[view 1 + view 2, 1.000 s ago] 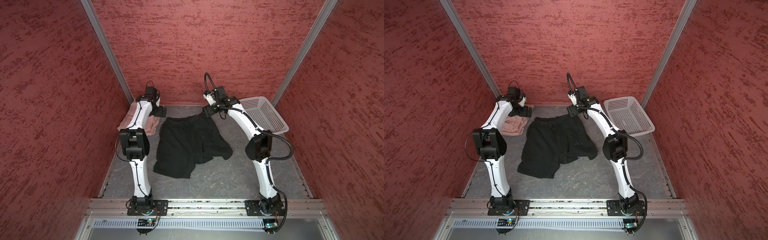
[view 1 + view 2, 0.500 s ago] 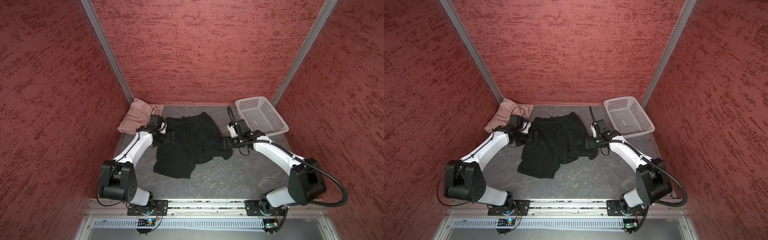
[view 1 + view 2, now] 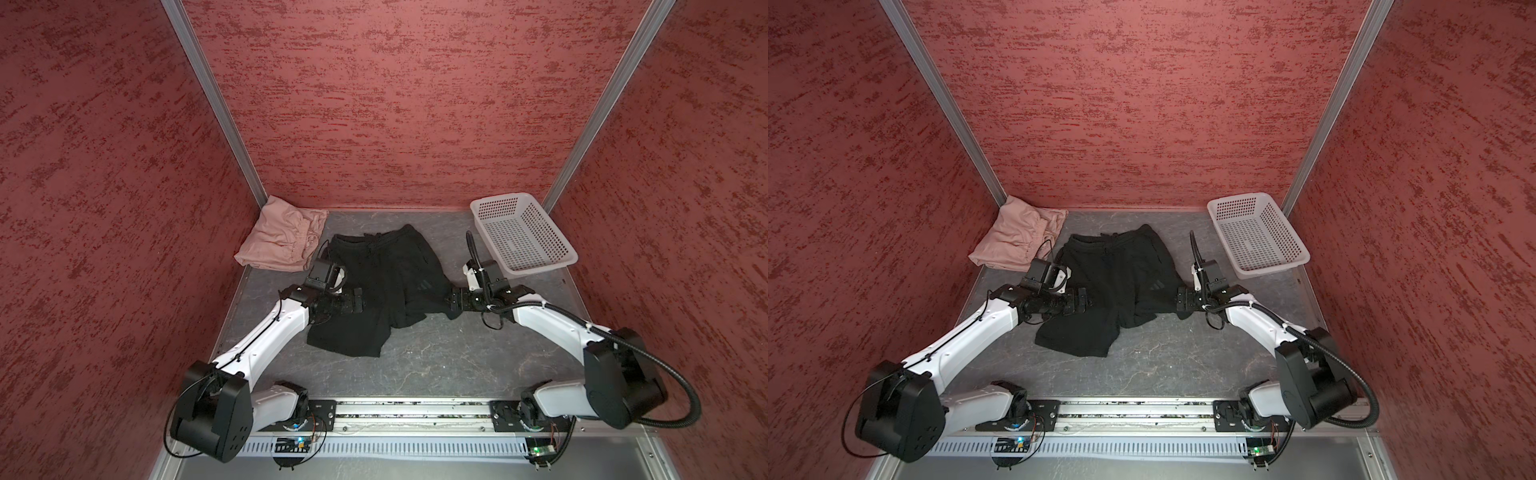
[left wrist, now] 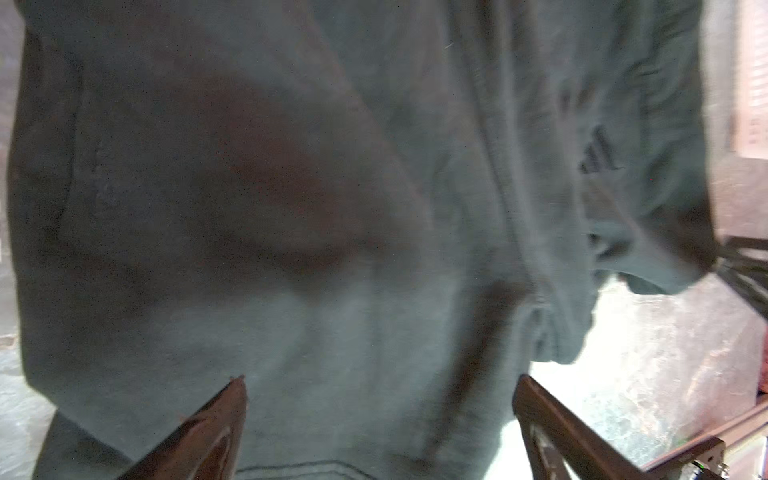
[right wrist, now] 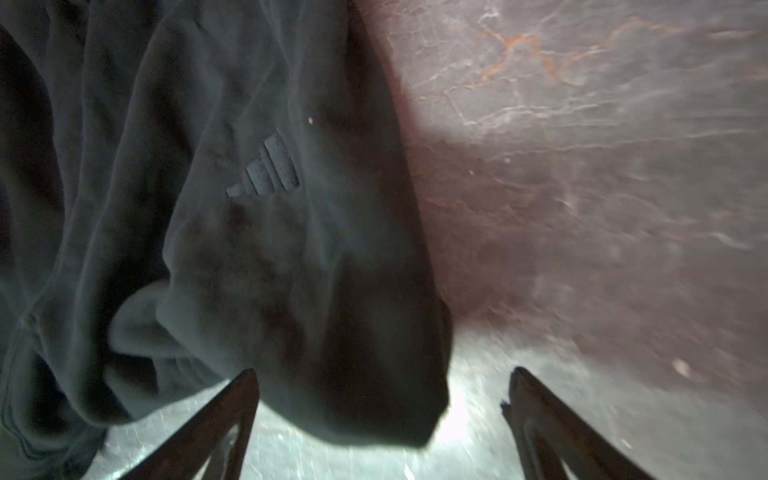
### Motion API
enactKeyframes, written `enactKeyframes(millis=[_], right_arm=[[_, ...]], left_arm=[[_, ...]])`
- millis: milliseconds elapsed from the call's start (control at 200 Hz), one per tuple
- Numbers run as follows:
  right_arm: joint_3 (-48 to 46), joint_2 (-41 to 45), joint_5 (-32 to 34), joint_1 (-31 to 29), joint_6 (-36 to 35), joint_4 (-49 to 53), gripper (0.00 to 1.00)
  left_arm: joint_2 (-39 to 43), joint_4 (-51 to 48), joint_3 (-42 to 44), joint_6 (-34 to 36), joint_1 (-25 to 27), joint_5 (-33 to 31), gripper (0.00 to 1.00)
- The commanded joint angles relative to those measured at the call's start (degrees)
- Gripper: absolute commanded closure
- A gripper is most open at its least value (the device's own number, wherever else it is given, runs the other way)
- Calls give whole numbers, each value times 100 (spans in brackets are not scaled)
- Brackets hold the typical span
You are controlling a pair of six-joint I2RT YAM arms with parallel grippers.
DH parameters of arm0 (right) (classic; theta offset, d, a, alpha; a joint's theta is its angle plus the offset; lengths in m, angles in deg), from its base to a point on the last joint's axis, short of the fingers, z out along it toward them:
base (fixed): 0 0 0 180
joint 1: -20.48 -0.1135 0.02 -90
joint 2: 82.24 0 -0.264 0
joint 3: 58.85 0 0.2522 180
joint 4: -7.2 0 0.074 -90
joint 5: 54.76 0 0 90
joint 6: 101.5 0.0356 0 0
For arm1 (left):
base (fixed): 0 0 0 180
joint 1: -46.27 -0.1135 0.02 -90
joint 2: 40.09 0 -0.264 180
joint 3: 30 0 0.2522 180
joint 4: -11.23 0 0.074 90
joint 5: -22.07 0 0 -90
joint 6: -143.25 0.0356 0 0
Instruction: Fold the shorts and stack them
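Observation:
The black shorts (image 3: 382, 286) (image 3: 1117, 286) lie spread on the grey table, waistband to the back, a small logo (image 3: 424, 286) (image 5: 266, 170) on the right leg. My left gripper (image 3: 357, 305) (image 4: 378, 380) is open, low over the shorts' left side, and dark fabric (image 4: 332, 208) fills the gap between its fingers. My right gripper (image 3: 451, 301) (image 5: 383, 374) is open at the right leg's hem corner (image 5: 353, 407), which reaches between its fingers. The dusty pink shorts (image 3: 282, 239) (image 3: 1013, 237) lie folded in the back left corner.
A white perforated basket (image 3: 540, 266) (image 3: 1275, 269) stands at the back right, just behind my right wrist. Red textured walls close in the table (image 3: 436, 357) on three sides. Bare grey surface shows in front of the black shorts.
Both arms have swung down from the back of the table to the two sides of the black shorts. The pink shorts are uncovered. Both grippers have stayed open.

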Motion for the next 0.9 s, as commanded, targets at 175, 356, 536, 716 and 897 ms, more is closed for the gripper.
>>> enactKeyframes(millis=[175,356,536,716,897], right_arm=[[98,-152,-721,30,228,-404,39],[-13,211,-188,20,297,396,33],[-274,481,-77,22,242,368,1],[-397,-45,61,21,48,-151,1],[-99,-488,32,21,-233,-323,5]], left_arm=[[202,211,131,-24,119,86,1],[361,226,250,-51,189,69,1],[395,398,445,-62,198,213,1],[285,316,447,32,220,234,1],[477,225,452,84,224,212,1]])
